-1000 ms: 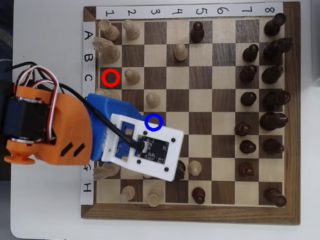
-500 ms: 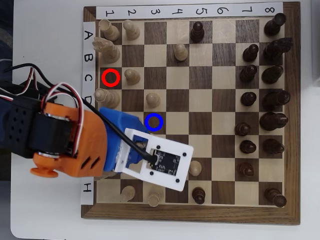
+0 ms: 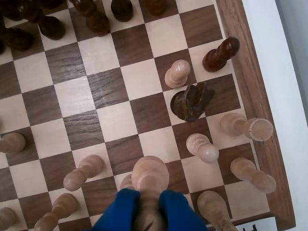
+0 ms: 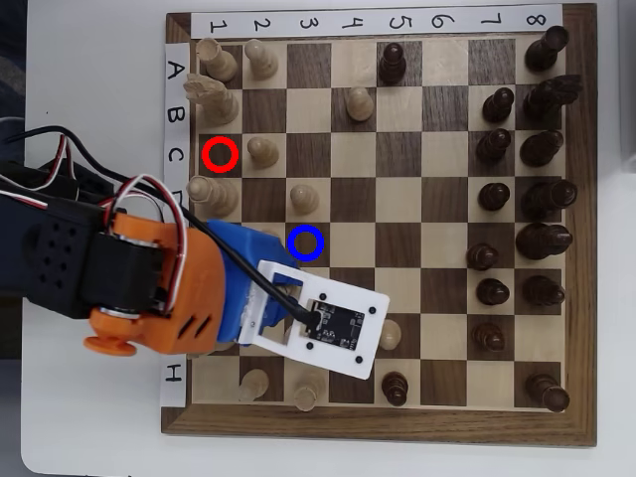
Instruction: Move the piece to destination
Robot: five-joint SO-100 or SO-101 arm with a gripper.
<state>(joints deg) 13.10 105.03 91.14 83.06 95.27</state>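
In the wrist view my gripper (image 3: 150, 204) is at the bottom centre. Its two blue fingers (image 3: 120, 211) are shut on the piece (image 3: 150, 174), a pale beige wooden chess piece with a rounded top. The piece's base is hidden, so I cannot tell whether it touches the board. In the overhead view the blue gripper (image 4: 266, 248) reaches from the left over the board's left side. Its tip is just below the destination (image 4: 306, 242), a dark square ringed in blue. The piece is hidden there under the arm and its white camera mount (image 4: 323, 320).
A dark knight (image 3: 192, 101), a pale pawn (image 3: 177, 73) and a dark piece (image 3: 220, 54) stand ahead to the right. Pale pieces (image 3: 202, 147) crowd both sides of the gripper. In the overhead view a red-ringed square (image 4: 220, 154) and a pale pawn (image 4: 304, 197) lie near the destination.
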